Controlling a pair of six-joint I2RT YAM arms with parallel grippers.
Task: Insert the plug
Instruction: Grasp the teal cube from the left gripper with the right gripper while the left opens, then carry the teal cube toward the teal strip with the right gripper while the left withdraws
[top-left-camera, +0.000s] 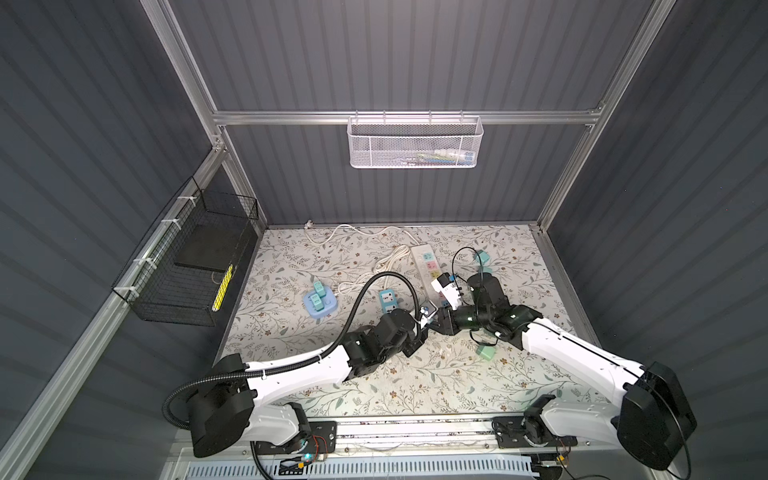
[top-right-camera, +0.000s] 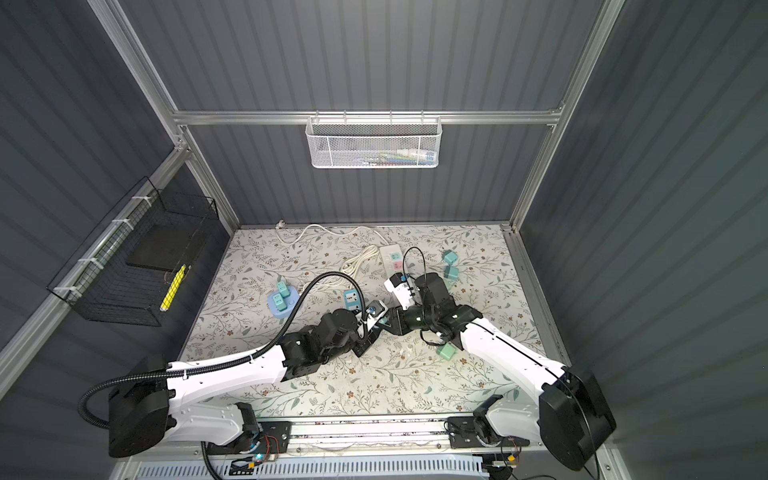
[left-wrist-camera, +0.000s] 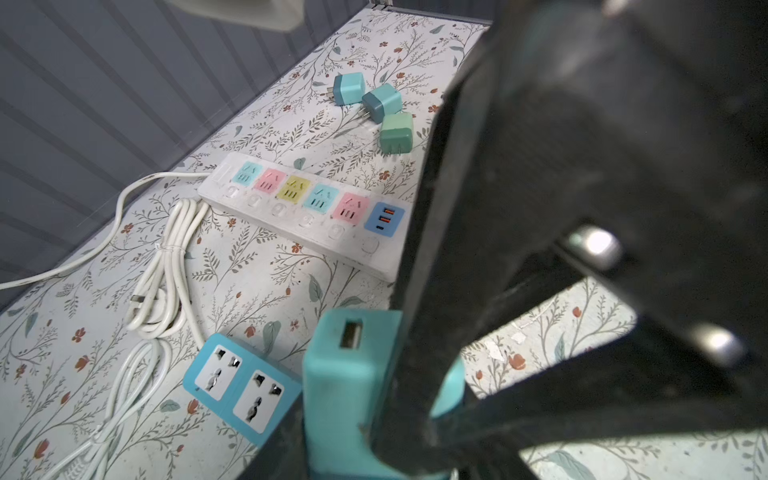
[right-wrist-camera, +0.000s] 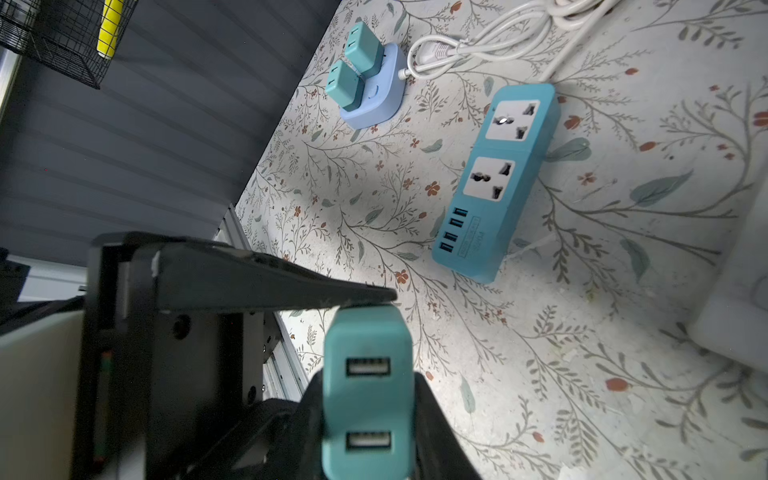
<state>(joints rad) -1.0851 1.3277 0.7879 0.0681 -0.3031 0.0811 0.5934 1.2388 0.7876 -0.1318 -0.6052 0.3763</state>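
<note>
A teal plug (right-wrist-camera: 368, 395) with two USB ports hangs in the air over the middle of the table. My right gripper (right-wrist-camera: 368, 415) is shut on it, one black finger on each side. In the left wrist view the plug (left-wrist-camera: 345, 386) fills the space at my left gripper (left-wrist-camera: 353, 419), and the right arm's black finger crosses in front. One left finger (right-wrist-camera: 270, 286) lies along the plug's end; whether it still presses I cannot tell. In both top views the two grippers (top-left-camera: 424, 328) (top-left-camera: 438, 324) meet tip to tip.
A blue power strip (right-wrist-camera: 494, 183) lies just beyond the grippers. A white strip with coloured sockets (left-wrist-camera: 299, 208) and a coiled white cable (left-wrist-camera: 162, 266) are farther back. A pale blue socket block (right-wrist-camera: 370, 87) holds two teal plugs. Loose plugs (left-wrist-camera: 382, 102) lie at the right.
</note>
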